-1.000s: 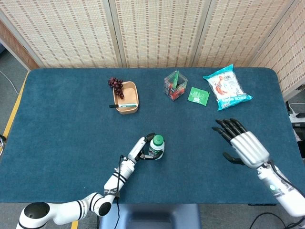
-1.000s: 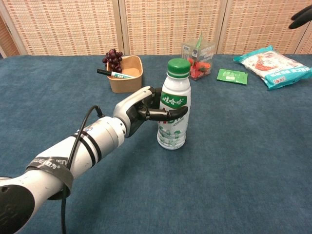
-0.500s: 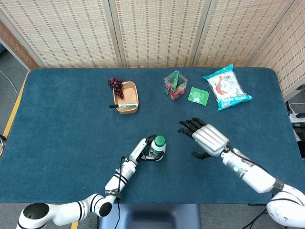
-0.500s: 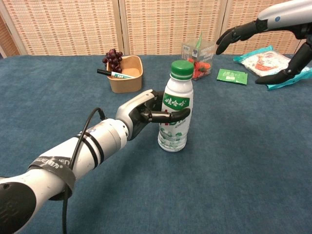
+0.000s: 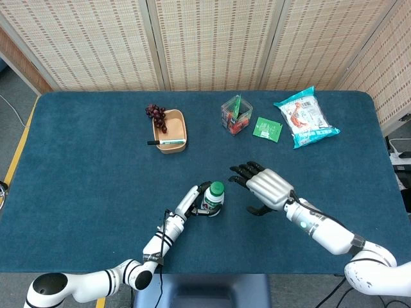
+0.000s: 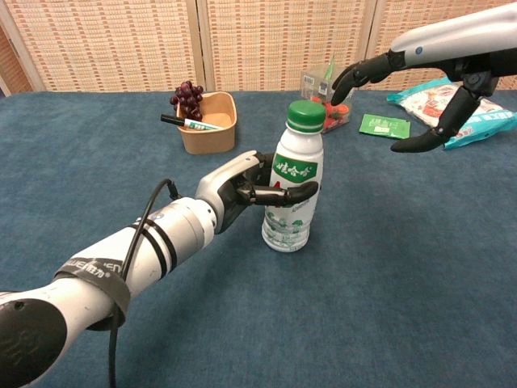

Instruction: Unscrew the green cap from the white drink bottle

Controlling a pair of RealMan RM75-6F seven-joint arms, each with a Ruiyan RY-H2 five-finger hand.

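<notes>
The white drink bottle (image 6: 292, 194) stands on the blue table, slightly tilted, with its green cap (image 6: 306, 115) screwed on; from above the cap (image 5: 216, 188) shows near the table's middle front. My left hand (image 6: 242, 187) grips the bottle's body, dark fingers wrapped round its label; in the head view the left hand (image 5: 190, 201) lies just left of the bottle (image 5: 210, 203). My right hand (image 6: 412, 81) hovers open to the right of the cap and above it, fingers spread, not touching. From above the right hand (image 5: 264, 187) lies a short way right of the cap.
A tan bowl (image 5: 171, 132) with a marker, grapes (image 5: 155, 114) beside it, sits at the back. A clear box (image 5: 236, 115), a green sachet (image 5: 267, 129) and a snack bag (image 5: 304, 117) lie at the back right.
My right hand has swept in from the far right toward the bottle's cap, staying open. The left hand keeps its grip, and the bottle has tipped slightly.
</notes>
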